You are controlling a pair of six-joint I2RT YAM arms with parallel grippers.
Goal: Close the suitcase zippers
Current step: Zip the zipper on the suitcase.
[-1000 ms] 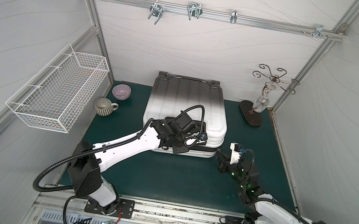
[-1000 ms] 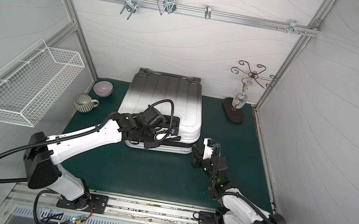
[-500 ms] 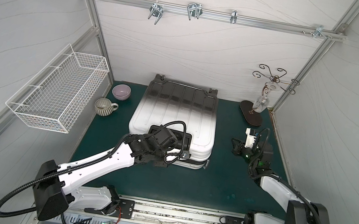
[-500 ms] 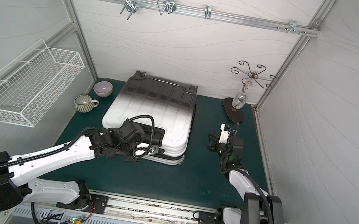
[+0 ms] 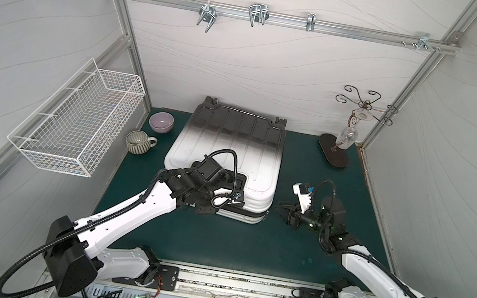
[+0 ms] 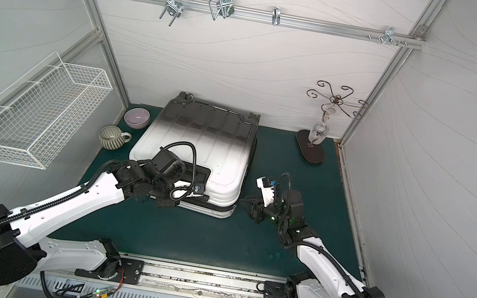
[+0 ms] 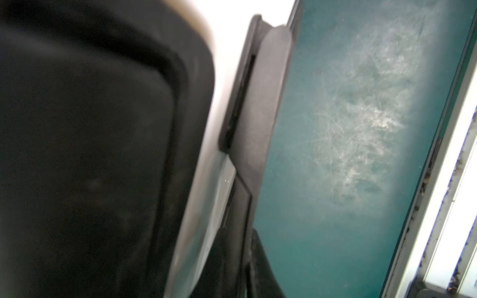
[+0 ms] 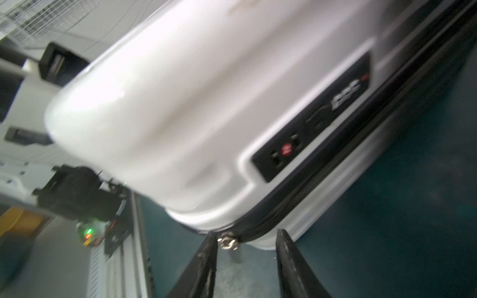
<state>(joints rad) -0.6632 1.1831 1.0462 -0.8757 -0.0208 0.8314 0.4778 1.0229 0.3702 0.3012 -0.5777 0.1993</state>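
Left wall: white wire basket (image 5: 75, 124) hangs above the table's (image 5: 214, 241) left edge.
Left strip: lilac bowl (image 5: 161, 121) and ribbed mug (image 5: 138, 142) stand just beside the suitcase's left side. The gap there is tight.
Suitcase (image 5: 231, 142): lies flat mid-table with the shells together. The black end and its wheels are near the back wall, the white end faces the front rail (image 5: 239, 289), and it sits slightly skewed.
Left claw (image 5: 231, 203): at the suitcase's front edge by a black handle (image 7: 258, 103), fingers together. Cannot tell if anything is pinched.
Zipper track (image 8: 348, 144): a black band along the seam between the shells, with a metal pull (image 8: 227, 242) at the near right corner.
Right claw (image 8: 246, 233): low over the table just off that corner, fingers apart. The pull sits between them, close against one finger; contact is unclear.
Front room: bare green table from the suitcase's front edge to the rail.
Right room: an open strip runs beside the suitcase's right side. A wire stand (image 5: 332, 153) is in the back right corner, well apart.
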